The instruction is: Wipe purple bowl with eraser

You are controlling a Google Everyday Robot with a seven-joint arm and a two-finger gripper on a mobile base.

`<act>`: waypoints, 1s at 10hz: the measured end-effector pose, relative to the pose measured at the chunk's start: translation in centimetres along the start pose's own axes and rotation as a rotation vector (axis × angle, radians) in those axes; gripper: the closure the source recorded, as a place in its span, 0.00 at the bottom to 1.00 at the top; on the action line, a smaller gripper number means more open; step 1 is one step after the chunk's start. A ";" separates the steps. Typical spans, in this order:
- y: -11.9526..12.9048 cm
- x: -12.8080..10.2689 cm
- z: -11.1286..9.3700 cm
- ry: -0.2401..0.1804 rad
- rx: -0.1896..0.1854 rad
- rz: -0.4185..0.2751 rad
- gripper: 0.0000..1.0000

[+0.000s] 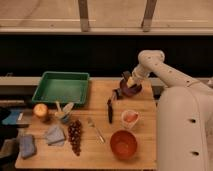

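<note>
- Purple bowl (133,91), small, round and of plastic look: sits on the light wooden table (100,156) near its far right corner, right of centre in the frame.
- Gripper (128,80), two-finger, on the end of the white robot arm (160,67): positioned directly over the purple bowl at its upper-left rim. The arm reaches down to it from the upper right of the frame.
- Gripper state: fingers closed, clamped on the eraser (125,76), a small, nearly black oblong block that projects up and to the left from the fingertips, above the bowl.
- Contact between eraser and bowl: cannot be determined.
- Small dark chunky object (117,93): on the table, just beside the left side of the purple bowl.
- Long thin black-handled utensil (110,111): lies below the chunky object, towards the centre of the frame.
- Pale cup with pink inside (130,118): stands below the purple bowl, apart from it.
- Larger orange bowl (123,144): stands near the table's front edge, below the cup.
- Green rectangular tray (62,88): occupies the far left part of the table.
- Bunch of dark grapes (75,135), a metal fork (96,130) and a blue-grey cloth (55,134): lie at lower left, well apart from the purple bowl.
</note>
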 end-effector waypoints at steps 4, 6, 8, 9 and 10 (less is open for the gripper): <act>1.1 2.2 -1.4 0.003 -0.015 -0.021 0.91; 0.7 3.9 -2.6 0.004 -0.002 -0.020 0.91; -0.5 4.6 -2.9 0.006 0.025 0.006 0.91; -1.4 4.3 -2.8 0.008 0.041 0.019 0.91; -2.2 3.5 -2.5 0.010 0.055 0.027 0.91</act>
